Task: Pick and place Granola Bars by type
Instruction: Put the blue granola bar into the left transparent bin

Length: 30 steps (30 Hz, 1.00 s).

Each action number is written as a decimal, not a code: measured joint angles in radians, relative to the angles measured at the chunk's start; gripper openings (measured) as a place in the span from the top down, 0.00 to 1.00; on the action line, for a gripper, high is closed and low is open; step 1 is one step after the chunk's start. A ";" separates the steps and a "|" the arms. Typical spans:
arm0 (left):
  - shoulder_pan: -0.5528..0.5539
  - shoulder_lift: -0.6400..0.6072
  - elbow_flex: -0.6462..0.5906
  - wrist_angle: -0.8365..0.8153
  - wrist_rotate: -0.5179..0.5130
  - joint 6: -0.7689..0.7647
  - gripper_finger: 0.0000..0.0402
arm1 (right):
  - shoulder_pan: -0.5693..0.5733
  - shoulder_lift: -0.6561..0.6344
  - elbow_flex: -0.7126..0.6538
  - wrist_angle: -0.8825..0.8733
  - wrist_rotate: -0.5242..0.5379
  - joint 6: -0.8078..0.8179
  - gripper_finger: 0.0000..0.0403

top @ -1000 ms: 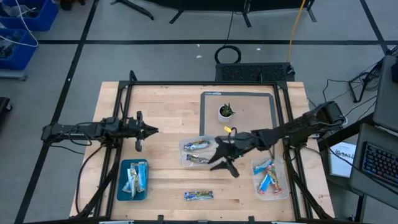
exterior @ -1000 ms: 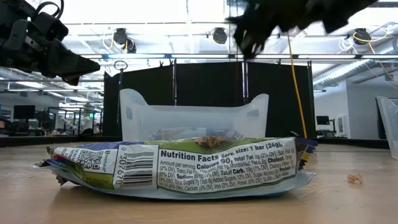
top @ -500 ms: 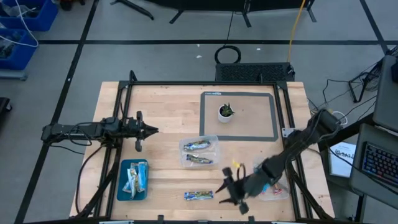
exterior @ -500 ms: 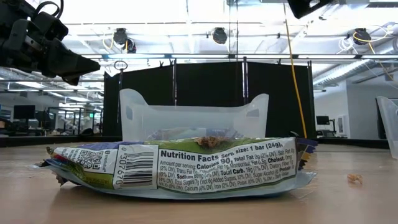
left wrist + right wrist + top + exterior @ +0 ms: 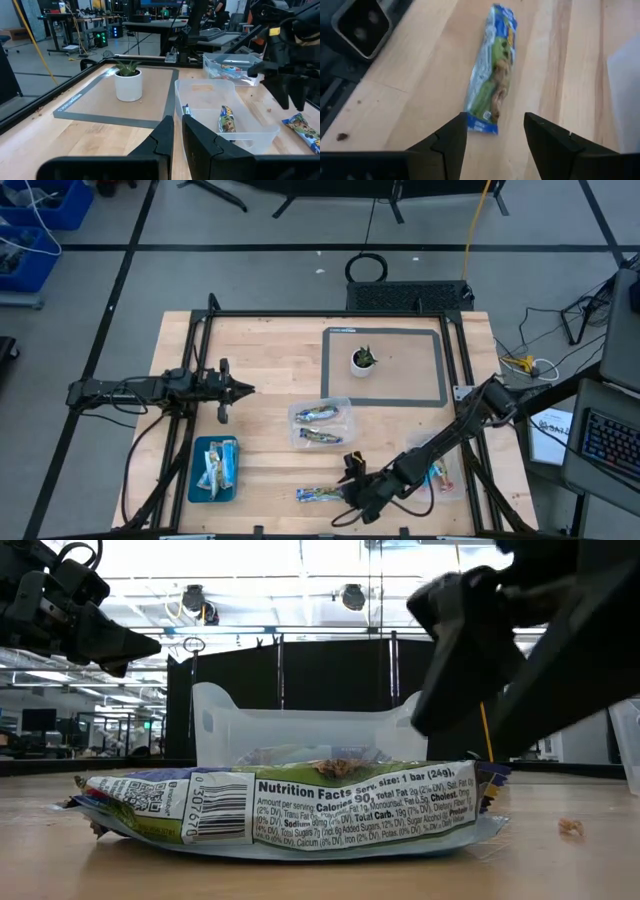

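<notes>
Now the right gripper [image 5: 492, 137], fingers apart, hovers near one end of the blue-green foil granola bar [image 5: 494, 72] lying loose on the wooden table [image 5: 420, 75]; closing off-centre prob. skids it. Left gripper [image 5: 232, 390] waits.

A granola bar [image 5: 290, 808] lay flat on the wooden table [image 5: 560, 870] close to the camera, its back panel with barcode and nutrition facts facing the lens. Behind it stood a clear tub [image 5: 310, 725], with more wrapped bars dimly visible through its wall. A small crumb [image 5: 571, 827] sat on the wood to the right of the bar. The left gripper [image 5: 95, 635] hung at upper left, above the table. The right arm [image 5: 520, 650] filled the upper right, low over the bar's right end; its fingers were not discernible. Black curtains and ceiling lights showed behind.
</notes>
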 joint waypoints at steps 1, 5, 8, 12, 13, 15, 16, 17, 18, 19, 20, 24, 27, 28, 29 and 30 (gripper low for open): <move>0.000 0.000 0.000 0.000 0.000 0.000 0.90 | -0.004 0.005 0.000 -0.001 -0.001 0.010 0.54; 0.000 0.000 0.000 0.004 0.000 0.000 0.90 | -0.010 0.028 0.000 0.009 -0.041 0.064 0.54; 0.000 0.000 0.000 0.003 0.000 0.000 0.90 | -0.011 0.043 0.000 0.030 -0.054 0.074 0.54; 0.000 0.000 0.000 0.000 0.000 0.000 0.90 | -0.010 0.043 -0.001 0.055 -0.053 0.075 0.54; 0.000 0.000 0.000 0.000 0.000 0.000 0.90 | -0.010 0.043 -0.001 0.060 -0.053 0.074 0.54; 0.000 0.000 0.000 0.000 0.000 0.000 0.90 | -0.010 0.043 -0.001 0.064 -0.053 0.073 0.54; 0.000 0.000 0.000 0.000 0.000 0.000 0.90 | -0.011 0.043 -0.001 0.065 -0.053 0.073 0.54; 0.000 0.000 0.000 0.000 0.000 0.000 0.90 | -0.016 0.043 -0.001 0.067 -0.054 0.072 0.54; 0.000 0.000 0.000 0.000 0.000 0.000 0.90 | -0.018 0.043 -0.001 0.067 -0.054 0.072 0.54; 0.000 0.000 0.000 0.000 0.000 0.000 0.90 | -0.022 0.043 -0.001 0.067 -0.054 0.072 0.54; 0.000 0.000 0.000 0.000 0.000 0.000 0.90 | -0.023 0.043 -0.001 0.069 -0.054 0.072 0.54; 0.000 0.000 0.000 0.000 0.000 0.000 0.90 | -0.026 0.047 -0.001 0.099 -0.065 0.071 0.54; 0.000 0.000 0.000 0.000 0.000 0.000 0.90 | -0.029 0.066 -0.001 0.116 -0.103 0.071 0.54; 0.000 0.000 0.000 0.000 0.000 0.000 0.90 | -0.032 0.075 -0.001 0.117 -0.106 0.071 0.54; 0.000 0.000 0.000 0.000 0.000 0.000 0.90 | -0.035 0.083 -0.001 0.113 -0.107 0.071 0.54; 0.000 0.000 0.000 0.000 0.000 0.000 0.90 | -0.037 0.092 -0.001 0.112 -0.106 0.071 0.54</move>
